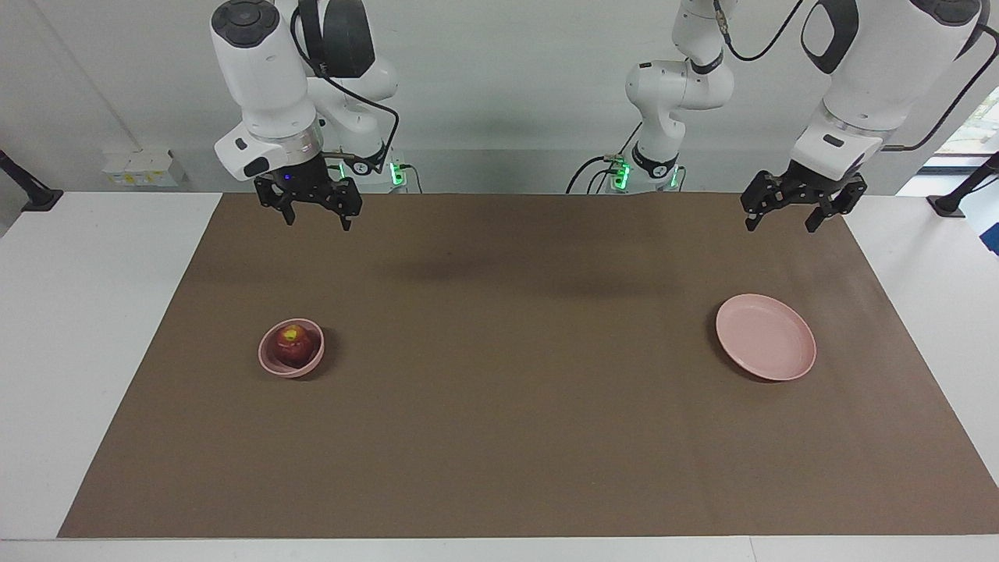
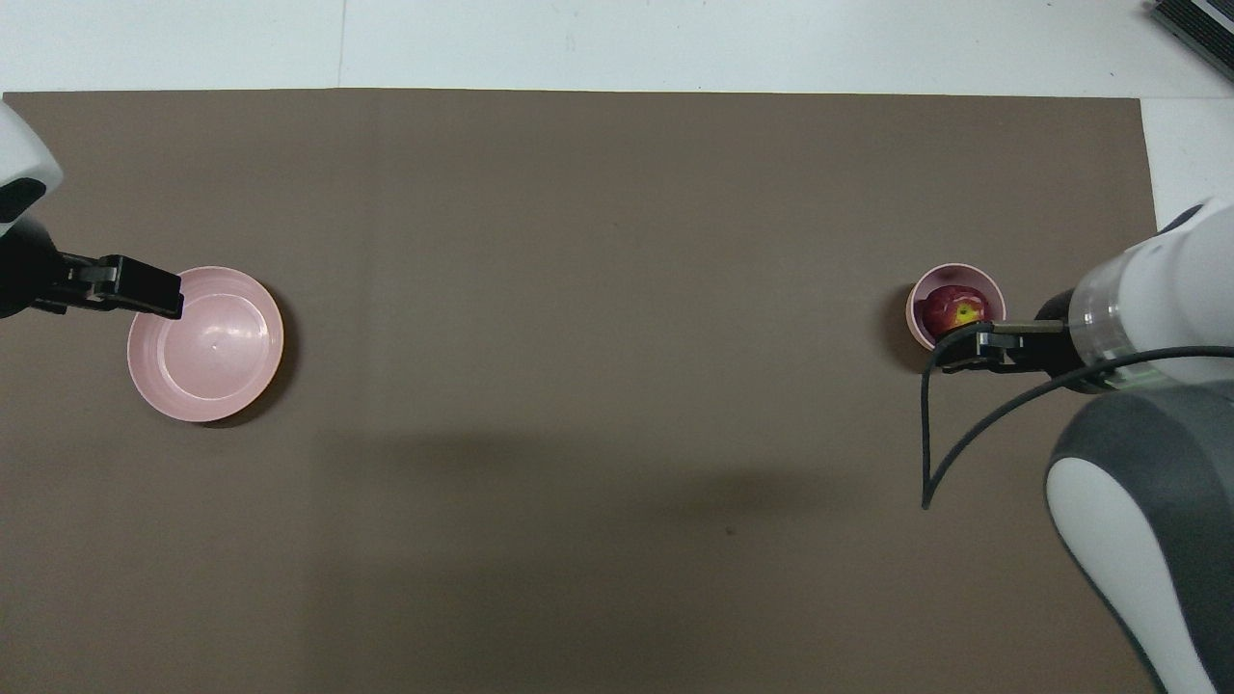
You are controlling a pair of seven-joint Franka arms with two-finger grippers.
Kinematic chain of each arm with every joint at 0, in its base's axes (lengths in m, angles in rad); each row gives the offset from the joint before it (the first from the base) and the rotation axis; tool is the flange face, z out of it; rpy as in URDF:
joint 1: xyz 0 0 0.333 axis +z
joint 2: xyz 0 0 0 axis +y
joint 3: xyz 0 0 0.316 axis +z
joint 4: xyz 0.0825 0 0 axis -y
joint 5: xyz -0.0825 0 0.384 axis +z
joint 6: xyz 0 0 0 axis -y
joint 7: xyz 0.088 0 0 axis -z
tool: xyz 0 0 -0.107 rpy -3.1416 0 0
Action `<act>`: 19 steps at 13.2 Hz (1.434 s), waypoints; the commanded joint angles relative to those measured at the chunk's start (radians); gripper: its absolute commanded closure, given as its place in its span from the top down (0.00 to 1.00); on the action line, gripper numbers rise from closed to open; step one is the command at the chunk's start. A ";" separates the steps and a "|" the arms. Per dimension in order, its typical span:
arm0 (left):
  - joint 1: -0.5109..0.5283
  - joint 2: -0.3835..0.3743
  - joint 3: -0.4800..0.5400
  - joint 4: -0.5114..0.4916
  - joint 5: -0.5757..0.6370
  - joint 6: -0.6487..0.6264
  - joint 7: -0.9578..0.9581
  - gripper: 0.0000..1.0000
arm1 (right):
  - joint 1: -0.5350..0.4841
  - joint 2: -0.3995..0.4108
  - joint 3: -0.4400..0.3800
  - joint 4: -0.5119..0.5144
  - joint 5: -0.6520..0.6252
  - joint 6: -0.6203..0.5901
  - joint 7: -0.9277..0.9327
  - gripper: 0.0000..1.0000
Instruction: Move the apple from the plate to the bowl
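Fruit first: the apple [image 1: 293, 343] sits inside the bowl [image 1: 269, 361], its yellowish patch turned upward and its dark red skin filling most of the small, deep pink hollow. That bowl stands on the brown mat [image 1: 515, 437] toward the right arm's end of the desk [image 1: 78, 351]. At the left arm's end of the mat, well apart from the bowl, lies the plate [image 1: 766, 337], wide, shallow and pink, with nothing on it. Both dishes lie at about the same distance from the robots. The right gripper [image 1: 316, 216] hangs in the air over the mat, on the bowl's side, well above the surface and touching nothing; its fingers [image 1: 346, 215] point down and stand apart, with nothing between them. From the overhead camera its tip overlaps the bowl's rim, but the facing camera shows it raised clear of the bowl. The left gripper [image 1: 782, 218] hangs likewise over the mat at the plate's end, raised and free of the plate, its fingers [image 1: 753, 218] spread and holding nothing. White desk surface borders the mat.
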 commanded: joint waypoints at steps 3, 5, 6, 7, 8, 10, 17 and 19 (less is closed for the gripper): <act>-0.002 -0.022 0.017 0.000 -0.008 -0.003 0.000 1.00 | -0.032 0.003 -0.069 0.223 0.051 -0.229 -0.168 1.00; 0.014 -0.026 0.006 0.017 -0.011 -0.022 0.009 1.00 | -0.073 0.038 -0.084 0.256 0.085 -0.214 -0.191 1.00; 0.014 -0.043 0.003 0.011 -0.011 -0.029 0.006 1.00 | -0.080 0.026 -0.086 0.236 0.085 -0.202 -0.209 1.00; 0.015 -0.049 0.006 0.010 -0.011 -0.030 0.005 1.00 | -0.084 0.020 -0.087 0.228 0.085 -0.202 -0.240 1.00; 0.018 -0.049 0.012 0.008 -0.012 -0.033 0.002 1.00 | -0.087 0.018 -0.087 0.224 0.082 -0.193 -0.283 1.00; 0.041 -0.049 0.011 0.008 -0.012 -0.033 0.002 1.00 | -0.095 0.020 -0.089 0.225 0.068 -0.185 -0.369 1.00; 0.043 -0.049 0.012 0.008 -0.012 -0.033 0.003 1.00 | -0.120 0.028 -0.098 0.231 0.083 -0.173 -0.369 1.00; 0.041 -0.049 0.011 0.008 -0.012 -0.033 0.003 1.00 | -0.118 0.026 -0.094 0.233 0.080 -0.183 -0.374 1.00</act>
